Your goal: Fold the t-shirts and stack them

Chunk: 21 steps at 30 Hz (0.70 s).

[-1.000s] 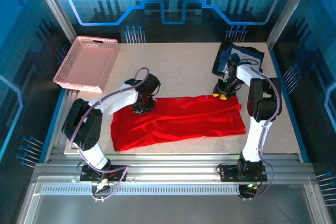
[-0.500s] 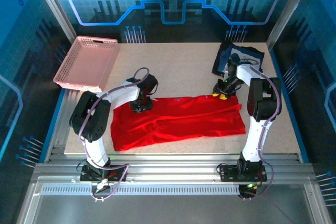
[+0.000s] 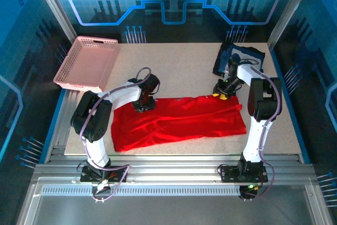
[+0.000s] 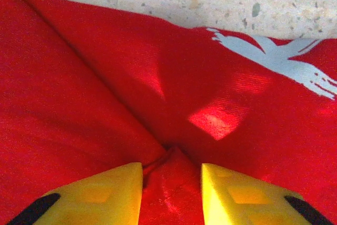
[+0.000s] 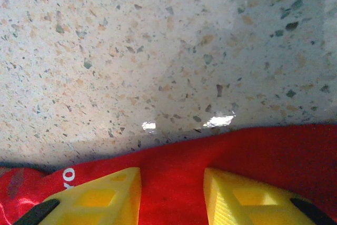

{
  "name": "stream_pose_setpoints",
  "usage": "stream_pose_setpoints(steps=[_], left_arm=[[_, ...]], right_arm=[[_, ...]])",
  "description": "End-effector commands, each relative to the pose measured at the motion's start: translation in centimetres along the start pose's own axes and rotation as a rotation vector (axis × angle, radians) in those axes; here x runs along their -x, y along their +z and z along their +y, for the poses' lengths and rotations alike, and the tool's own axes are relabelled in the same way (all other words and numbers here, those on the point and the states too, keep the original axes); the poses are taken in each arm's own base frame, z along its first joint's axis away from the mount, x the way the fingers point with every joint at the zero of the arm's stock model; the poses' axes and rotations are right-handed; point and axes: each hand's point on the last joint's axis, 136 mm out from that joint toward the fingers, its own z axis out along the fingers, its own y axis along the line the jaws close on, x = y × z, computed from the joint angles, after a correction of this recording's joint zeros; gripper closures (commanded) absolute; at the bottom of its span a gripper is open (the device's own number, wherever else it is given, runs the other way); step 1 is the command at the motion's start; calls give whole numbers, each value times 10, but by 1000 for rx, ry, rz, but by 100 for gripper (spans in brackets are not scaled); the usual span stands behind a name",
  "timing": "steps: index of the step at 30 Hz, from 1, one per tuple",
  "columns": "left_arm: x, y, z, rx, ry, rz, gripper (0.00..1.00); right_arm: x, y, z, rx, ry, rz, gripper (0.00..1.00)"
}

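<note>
The red t-shirt lies spread in a long band across the table's middle. My left gripper is down on its far left edge. In the left wrist view the yellow fingers are closing around a raised ridge of red cloth, with creases running into my left gripper. A white print shows on the cloth ahead. My right gripper stands at the shirt's far right edge. Between its parted fingers the red cloth lies flat; my right gripper is open. The navy t-shirt is crumpled at the far right corner.
A pink lattice basket sits at the far left corner, overhanging the table edge. Bare speckled tabletop stretches behind the red shirt. Frame posts and blue panels wall in the back and sides.
The left arm's elbow swung right and back while its gripper stayed on the shirt's far edge, shifting slightly. The right arm and the shirts look unmoved.
</note>
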Motion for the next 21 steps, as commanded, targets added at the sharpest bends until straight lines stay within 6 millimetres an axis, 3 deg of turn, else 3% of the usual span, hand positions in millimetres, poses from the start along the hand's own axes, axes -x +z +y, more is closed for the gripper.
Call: stream_pose_setpoints(steps=[1,12,21], left_arm=[[-4,1,-6,-16,22,24,69],[-9,-11,-9,-46,32,15,97],[-23,-31,-8,-69,21,-17,100]], right_arm=[[-1,7,2,11,-2,35,62],[0,9,1,7,-2,38,62],[1,11,1,6,1,43,63]])
